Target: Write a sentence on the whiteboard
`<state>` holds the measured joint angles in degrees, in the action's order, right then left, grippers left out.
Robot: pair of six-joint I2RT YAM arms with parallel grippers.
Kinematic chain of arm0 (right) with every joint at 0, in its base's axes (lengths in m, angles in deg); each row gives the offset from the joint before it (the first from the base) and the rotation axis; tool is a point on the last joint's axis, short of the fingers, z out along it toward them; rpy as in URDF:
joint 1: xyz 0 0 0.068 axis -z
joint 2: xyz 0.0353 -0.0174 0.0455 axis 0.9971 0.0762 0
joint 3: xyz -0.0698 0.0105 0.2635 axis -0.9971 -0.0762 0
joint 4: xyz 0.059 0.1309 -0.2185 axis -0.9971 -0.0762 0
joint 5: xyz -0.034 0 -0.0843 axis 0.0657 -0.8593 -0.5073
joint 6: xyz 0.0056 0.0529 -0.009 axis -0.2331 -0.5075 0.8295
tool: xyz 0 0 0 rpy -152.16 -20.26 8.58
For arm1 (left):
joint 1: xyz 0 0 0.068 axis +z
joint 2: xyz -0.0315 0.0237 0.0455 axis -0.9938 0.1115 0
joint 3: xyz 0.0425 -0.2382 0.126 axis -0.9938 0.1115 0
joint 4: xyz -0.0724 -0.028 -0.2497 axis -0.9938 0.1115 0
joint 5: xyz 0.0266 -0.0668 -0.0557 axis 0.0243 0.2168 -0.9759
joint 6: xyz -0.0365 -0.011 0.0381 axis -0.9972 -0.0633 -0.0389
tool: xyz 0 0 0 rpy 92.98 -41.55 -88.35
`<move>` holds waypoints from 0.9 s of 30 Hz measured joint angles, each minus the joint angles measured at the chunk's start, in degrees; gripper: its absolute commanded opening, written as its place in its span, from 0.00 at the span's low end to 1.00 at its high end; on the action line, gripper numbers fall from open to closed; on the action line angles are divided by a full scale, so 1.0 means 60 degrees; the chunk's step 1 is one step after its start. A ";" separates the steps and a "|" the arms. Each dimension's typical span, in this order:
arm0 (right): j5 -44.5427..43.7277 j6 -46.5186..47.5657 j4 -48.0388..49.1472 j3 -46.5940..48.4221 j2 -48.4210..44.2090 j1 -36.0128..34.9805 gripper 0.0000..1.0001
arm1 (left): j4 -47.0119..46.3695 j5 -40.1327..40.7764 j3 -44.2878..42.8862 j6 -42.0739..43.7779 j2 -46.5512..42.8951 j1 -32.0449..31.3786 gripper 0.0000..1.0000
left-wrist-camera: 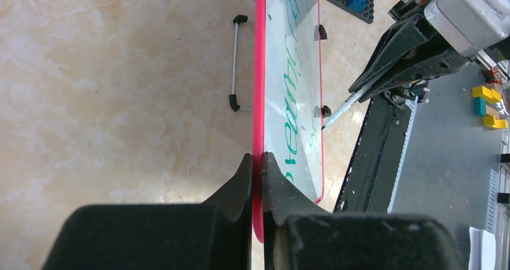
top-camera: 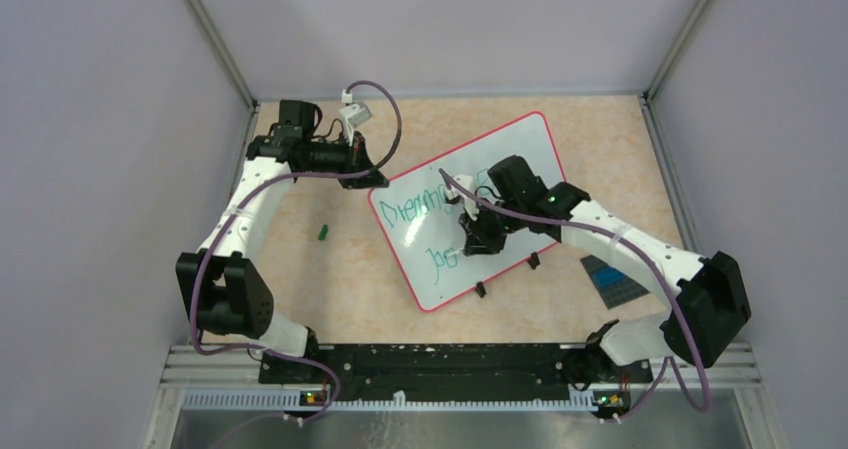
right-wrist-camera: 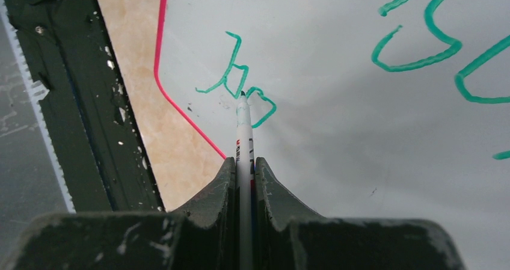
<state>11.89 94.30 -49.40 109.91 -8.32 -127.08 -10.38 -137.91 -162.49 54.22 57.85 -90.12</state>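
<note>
The whiteboard (top-camera: 515, 147) is glossy and smooth with a red plastic rim; the tabletop (top-camera: 330, 279), polished marbled beige; the right gripper (right-wrist-camera: 244, 162), scuffed matt black plastic.

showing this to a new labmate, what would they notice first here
Most likely the whiteboard, turned askew in the middle of the table, with green handwriting across it. Next, the right gripper pinching a marker whose tip meets green strokes by the board's near edge. Then the left gripper, clamped on the red rim at the board's far left corner.
</note>
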 measured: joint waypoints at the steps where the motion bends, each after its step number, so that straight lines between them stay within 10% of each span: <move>1: 0.0127 0.0007 -0.0058 0.0000 -0.0015 0.0069 0.00 | 0.0000 0.0000 0.0000 0.0000 0.0000 0.0000 0.00; 27: -0.0805 0.0226 -0.0262 -0.0011 -0.0535 0.0627 0.00 | 0.0000 0.0000 0.0000 0.0000 0.0000 -0.0004 0.00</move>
<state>7.06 95.66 -50.98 109.84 -11.53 -123.32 -10.38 -137.91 -162.49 54.22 57.85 -90.14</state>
